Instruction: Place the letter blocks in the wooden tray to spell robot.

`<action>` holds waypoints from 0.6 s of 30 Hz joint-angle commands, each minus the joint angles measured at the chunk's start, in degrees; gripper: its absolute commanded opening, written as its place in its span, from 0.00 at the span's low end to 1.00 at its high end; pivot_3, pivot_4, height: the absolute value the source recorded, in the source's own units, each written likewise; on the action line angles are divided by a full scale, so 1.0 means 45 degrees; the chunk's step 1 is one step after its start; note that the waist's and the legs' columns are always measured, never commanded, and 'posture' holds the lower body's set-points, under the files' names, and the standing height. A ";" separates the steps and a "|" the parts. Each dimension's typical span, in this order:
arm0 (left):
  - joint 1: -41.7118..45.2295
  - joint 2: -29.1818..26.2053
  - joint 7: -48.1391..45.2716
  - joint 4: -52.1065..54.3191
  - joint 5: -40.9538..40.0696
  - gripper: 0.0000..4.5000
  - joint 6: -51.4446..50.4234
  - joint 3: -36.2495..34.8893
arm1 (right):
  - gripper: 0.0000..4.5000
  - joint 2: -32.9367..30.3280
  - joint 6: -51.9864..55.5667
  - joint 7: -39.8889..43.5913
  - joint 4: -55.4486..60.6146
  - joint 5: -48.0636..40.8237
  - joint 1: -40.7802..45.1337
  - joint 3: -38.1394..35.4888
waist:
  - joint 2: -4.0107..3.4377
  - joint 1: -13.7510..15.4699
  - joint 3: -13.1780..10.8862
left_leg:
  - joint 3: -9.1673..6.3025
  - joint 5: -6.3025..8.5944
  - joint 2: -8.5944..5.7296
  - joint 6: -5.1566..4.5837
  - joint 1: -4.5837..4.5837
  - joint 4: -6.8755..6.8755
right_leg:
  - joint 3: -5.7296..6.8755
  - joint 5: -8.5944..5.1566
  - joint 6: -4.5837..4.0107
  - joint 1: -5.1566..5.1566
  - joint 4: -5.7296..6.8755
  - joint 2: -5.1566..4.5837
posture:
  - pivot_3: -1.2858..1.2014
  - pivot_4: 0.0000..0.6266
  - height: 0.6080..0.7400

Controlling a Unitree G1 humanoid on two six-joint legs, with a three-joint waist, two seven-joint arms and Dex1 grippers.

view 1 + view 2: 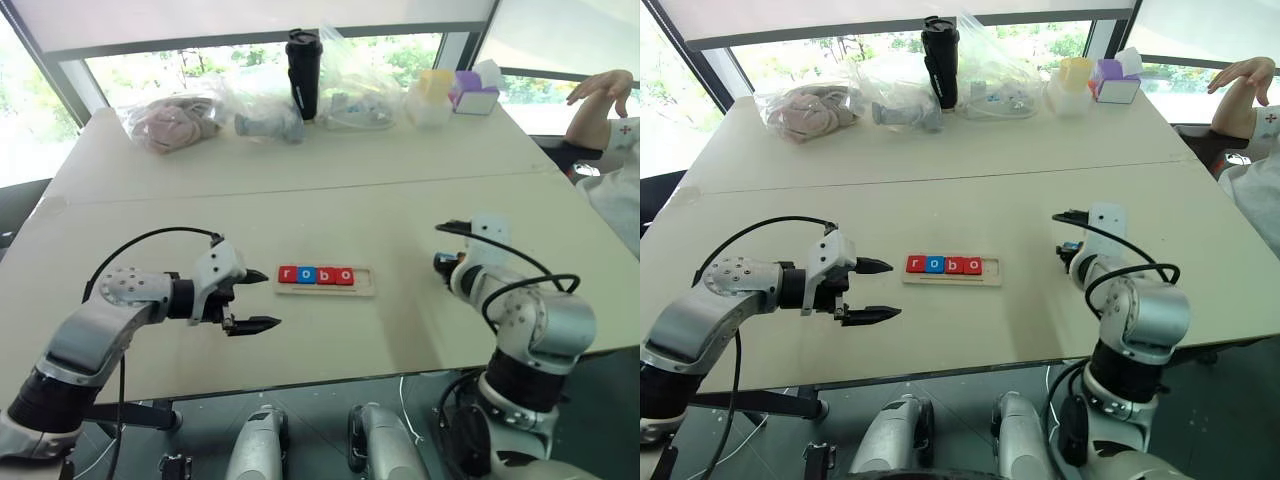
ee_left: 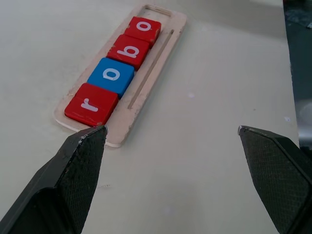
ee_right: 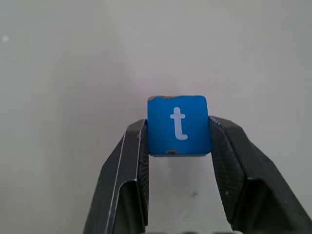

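Big pale table [image 1: 330, 215] first, with one bunch of clutter along the far edge: a few clear plastic bags [image 1: 262, 100], one black tumbler [image 1: 303, 72], a yellow tub [image 1: 432, 95] and a purple box [image 1: 474, 92]. A person's hand [image 1: 602, 88] pokes in at the far right.

Mid-table sits the single wooden tray [image 1: 325, 280], holding four letter blocks [image 1: 316, 275] in a row: red r, blue o, red b, red o, so it reads "robo", with one free slot at the tray's right end.

The left gripper [image 1: 256, 299] hangs just left of the tray, fingers spread wide, holding nothing, pointing toward the tray.

The right gripper [image 3: 179, 134] is well right of the tray, clamped on the fifth block, the blue t [image 3: 178, 125], pinched by its sides between both fingers.
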State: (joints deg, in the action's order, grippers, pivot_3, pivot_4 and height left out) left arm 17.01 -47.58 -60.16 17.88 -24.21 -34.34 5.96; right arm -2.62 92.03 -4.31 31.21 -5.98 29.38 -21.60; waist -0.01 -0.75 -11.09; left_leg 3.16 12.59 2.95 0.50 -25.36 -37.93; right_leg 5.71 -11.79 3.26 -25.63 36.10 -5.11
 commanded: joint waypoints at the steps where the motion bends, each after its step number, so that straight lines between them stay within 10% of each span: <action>1: 0.0344 0.0012 -0.0274 -0.0098 0.0121 1.00 0.0313 0.0082 | 0.26 0.1170 0.0104 -0.0889 0.1264 0.0748 -0.0024 -0.0131 | 0.0000 0.0006 0.0000 | -0.0002 0.0000 0.0000 0.0001 -0.0002 0.0000 | 0.0000 0.0001 -0.0003 -0.0002 -0.0002 0.0002 | 0.52 0.24 1.00; 7: 0.0610 0.0099 -0.0455 -0.0402 0.0290 1.00 0.0452 0.0182 | 0.26 0.2539 0.0104 -0.1286 0.1569 0.1271 -0.0215 0.0169 | -0.0002 0.0016 -0.0001 | -0.0002 0.0001 0.0000 0.0003 -0.0026 0.0001 | -0.0007 0.0000 -0.0005 -0.0015 -0.0024 -0.0002 | 0.52 0.24 1.00; 13: 0.0705 0.0163 -0.0450 -0.0595 0.0398 1.00 0.0552 0.0210 | 0.96 0.1880 0.0104 -0.0610 0.1512 0.1066 -0.0490 0.0228 | -0.0002 -0.0002 -0.0001 | 0.0008 0.0001 -0.0003 0.0002 -0.0028 0.0009 | -0.0028 -0.0004 0.0002 -0.0026 -0.0025 0.0000 | 0.52 0.24 1.00; 18: 0.0630 0.0182 -0.0427 -0.0662 0.0434 1.00 0.0588 0.0157 | 0.99 -0.2780 -0.0734 0.2158 0.1735 -0.0301 -0.0635 0.1866 | -0.0011 0.0013 -0.0009 | 0.0009 0.0002 -0.0013 0.0003 -0.0030 0.0010 | -0.0037 -0.0006 0.0000 -0.0028 -0.0033 -0.0023 | 0.52 0.24 1.00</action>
State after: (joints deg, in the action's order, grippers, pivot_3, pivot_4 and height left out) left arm 19.34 -46.71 -61.97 14.43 -22.42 -32.73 7.54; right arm -12.70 90.95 1.16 36.35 -4.64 26.36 -15.13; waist -0.06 -0.69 -11.13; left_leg 3.21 12.60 2.87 0.52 -25.48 -37.89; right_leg 5.53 -11.82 3.27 -25.75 35.91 -5.25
